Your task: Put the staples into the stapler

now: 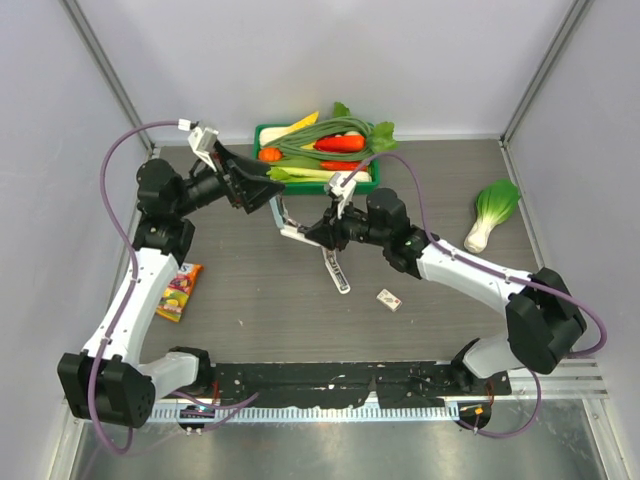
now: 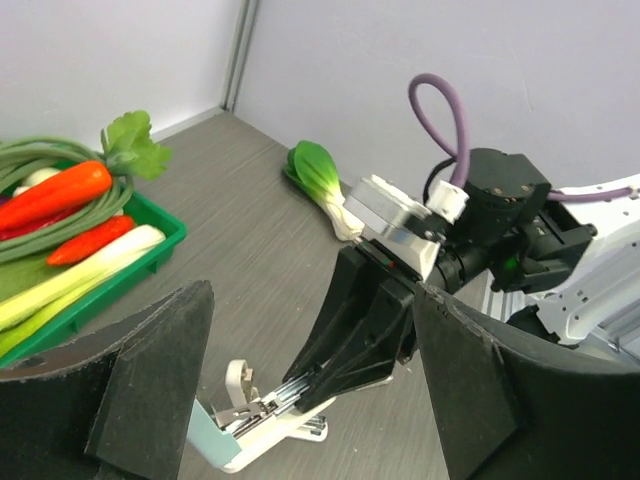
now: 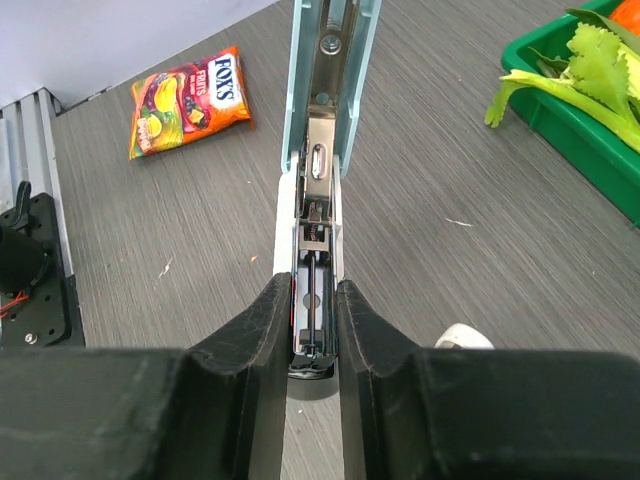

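Grey table (image 1: 250, 310): candy bag (image 1: 179, 291) left, vegetable tray (image 1: 262, 132) behind stapler (image 1: 338, 275), bok choy (image 1: 492, 212) right.

Pale blue and white stapler (image 3: 325, 150), whitish staples box (image 1: 389, 299) with red print, orange candy bag (image 3: 188, 98), green tray (image 2: 150, 240)

Overhead, 2 close wrist views seemingly share stapler (image 1: 337, 272).

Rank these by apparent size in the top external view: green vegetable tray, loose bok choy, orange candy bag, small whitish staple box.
Largest: green vegetable tray
Then: loose bok choy and orange candy bag, too alike to separate
Smallest: small whitish staple box
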